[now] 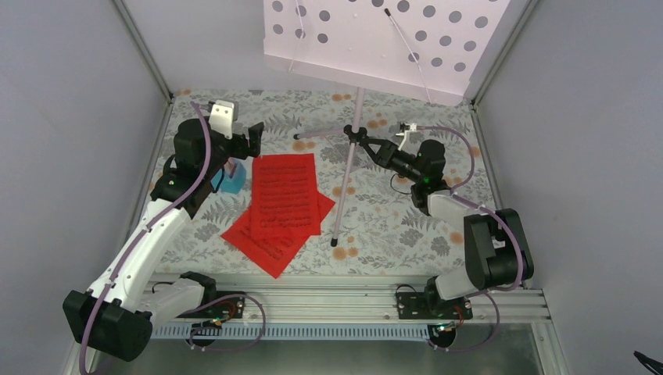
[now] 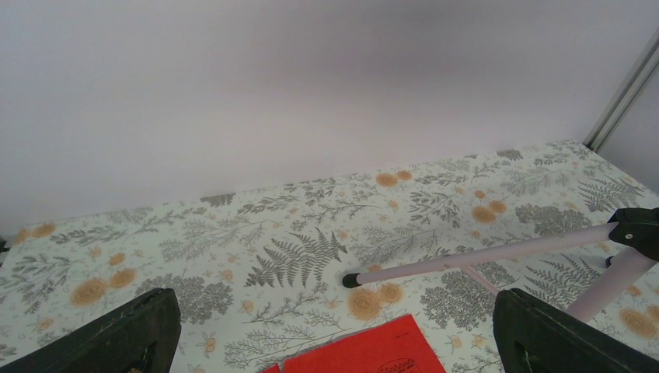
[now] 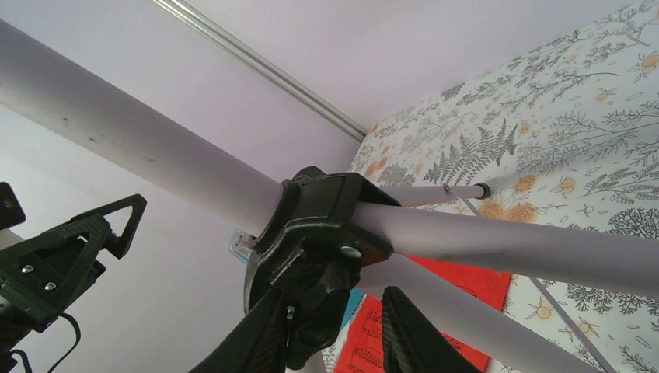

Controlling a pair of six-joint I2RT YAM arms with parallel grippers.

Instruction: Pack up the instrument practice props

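The lilac music stand (image 1: 375, 39) stands at the back, its perforated desk high over the table and its legs spread from a black hub (image 3: 319, 210). My right gripper (image 1: 371, 146) reaches this hub. Its jaws flank the hub's black knob (image 3: 330, 299): the left finger touches it and a gap shows beside the right one. Red sheet-music pages (image 1: 281, 199) lie fanned on the cloth at centre left. The light-blue metronome (image 1: 234, 181) sits half hidden under my left arm. My left gripper (image 2: 342, 342) is open and empty above the pages' far edge (image 2: 373, 353), facing a stand leg (image 2: 482, 256).
A floral cloth (image 1: 406, 219) covers the table. Grey walls and metal corner posts (image 1: 145, 47) close it in on three sides. The mounting rail (image 1: 328, 301) with both arm bases runs along the near edge. One stand leg (image 1: 338, 211) reaches forward beside the pages.
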